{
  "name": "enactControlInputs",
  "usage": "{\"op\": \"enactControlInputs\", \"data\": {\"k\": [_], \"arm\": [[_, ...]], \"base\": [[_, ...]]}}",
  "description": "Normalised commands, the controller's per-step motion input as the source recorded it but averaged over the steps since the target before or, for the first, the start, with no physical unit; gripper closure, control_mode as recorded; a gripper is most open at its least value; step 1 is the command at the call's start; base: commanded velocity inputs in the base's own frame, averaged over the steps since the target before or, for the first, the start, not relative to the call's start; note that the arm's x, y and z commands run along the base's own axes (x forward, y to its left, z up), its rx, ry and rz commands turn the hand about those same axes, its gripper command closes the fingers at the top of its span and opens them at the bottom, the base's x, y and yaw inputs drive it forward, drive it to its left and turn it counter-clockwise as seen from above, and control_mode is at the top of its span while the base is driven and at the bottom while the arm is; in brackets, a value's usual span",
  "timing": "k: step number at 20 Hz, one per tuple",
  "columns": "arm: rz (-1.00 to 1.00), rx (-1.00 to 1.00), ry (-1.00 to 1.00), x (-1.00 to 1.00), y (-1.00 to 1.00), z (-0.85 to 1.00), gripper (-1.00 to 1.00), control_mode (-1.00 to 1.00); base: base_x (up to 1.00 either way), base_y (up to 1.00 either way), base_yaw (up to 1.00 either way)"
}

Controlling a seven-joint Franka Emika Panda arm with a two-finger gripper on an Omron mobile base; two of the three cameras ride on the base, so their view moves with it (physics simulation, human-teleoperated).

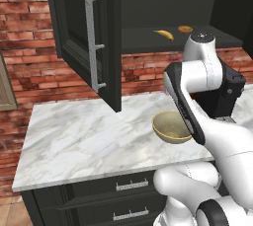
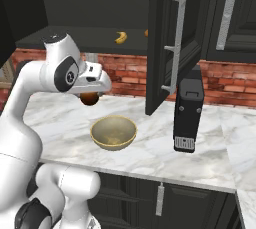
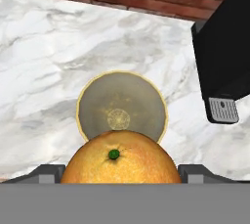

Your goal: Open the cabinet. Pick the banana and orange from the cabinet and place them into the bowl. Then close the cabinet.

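Orange (image 3: pixel 120 158): held between the fingers of the gripper (image 2: pixel 90 98), above the bowl (image 2: pixel 113 132) | Bowl: on the marble counter (image 1: pixel 84 136), inside bare | Banana (image 1: pixel 164 34): on the shelf of the cabinet (image 1: pixel 89 37), doors swung open | Black appliance (image 2: pixel 188 115): upright on counter, right of bowl

White arm (image 2: pixel 20 108) w/ dark joints, hand (image 2: pixel 92 90) probably grey-tipped.
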Motion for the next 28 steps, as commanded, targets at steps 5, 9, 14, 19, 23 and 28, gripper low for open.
{"op": "enactControlInputs", "data": {"k": [5, 9, 14, 19, 23, 28], "arm": [[0.01, -0.01, 0.11, 0.0, -0.11, -0.6, 1.0, -1.0], [0.01, 0.0, 0.14, 0.12, -0.18, -0.47, 1.0, -1.0], [0.02, 0.0, 0.09, 0.35, -0.26, -0.26, 1.0, -1.0], [0.02, 0.0, 0.08, 0.44, -0.22, -0.24, 1.0, -1.0], [0.02, 0.01, 0.11, 0.55, -0.09, -0.33, 1.0, -1.0], [0.05, 0.05, 0.11, 0.26, 0.0, -0.36, 1.0, -1.0]], "base": [[0.0, 0.0, 0.0], [0.0, 0.0, 0.0], [0.0, 0.0, 0.0], [0.0, 0.0, 0.0], [0.0, 0.0, 0.0], [0.0, 0.0, 0.0]]}}
